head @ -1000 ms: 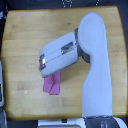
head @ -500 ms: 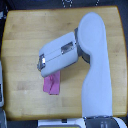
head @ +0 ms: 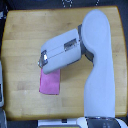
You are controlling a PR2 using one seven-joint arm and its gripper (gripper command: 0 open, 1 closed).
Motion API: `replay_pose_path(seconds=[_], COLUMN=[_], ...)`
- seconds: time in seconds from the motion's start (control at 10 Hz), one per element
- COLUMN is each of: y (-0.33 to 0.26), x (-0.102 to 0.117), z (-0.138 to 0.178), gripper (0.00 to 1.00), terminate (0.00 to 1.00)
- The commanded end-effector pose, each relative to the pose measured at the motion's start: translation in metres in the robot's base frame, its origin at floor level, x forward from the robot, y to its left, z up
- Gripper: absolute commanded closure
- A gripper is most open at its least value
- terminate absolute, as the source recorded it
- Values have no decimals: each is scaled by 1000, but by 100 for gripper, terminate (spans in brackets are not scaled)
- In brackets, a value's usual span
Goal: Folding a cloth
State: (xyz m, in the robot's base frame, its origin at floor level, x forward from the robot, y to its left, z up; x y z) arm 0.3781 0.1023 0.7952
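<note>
The pink cloth (head: 50,83) lies on the wooden tabletop (head: 22,35), left of centre, as a small upright rectangle. Its top edge runs under the end of my arm. The white forearm reaches in from the exterior view's right and ends directly over that top edge. Only the dark wrist end of the gripper (head: 43,60) shows. The fingers are hidden below the forearm, so their spread is unreadable, as is whether they touch the cloth.
The broad white upper arm (head: 100,70) and shoulder cover the right part of the tabletop. A dark strip runs along the far edge, and a pale object (head: 2,85) sits at the exterior view's left border.
The wrist end has shifted slightly up. The cloth now shows as a slightly wider, squarer patch than one second ago.
</note>
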Motion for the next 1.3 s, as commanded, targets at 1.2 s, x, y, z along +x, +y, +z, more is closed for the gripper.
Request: replay_pose_path(seconds=[1.2], y=[-204], x=[144], z=[159], gripper=[0], terminate=[0])
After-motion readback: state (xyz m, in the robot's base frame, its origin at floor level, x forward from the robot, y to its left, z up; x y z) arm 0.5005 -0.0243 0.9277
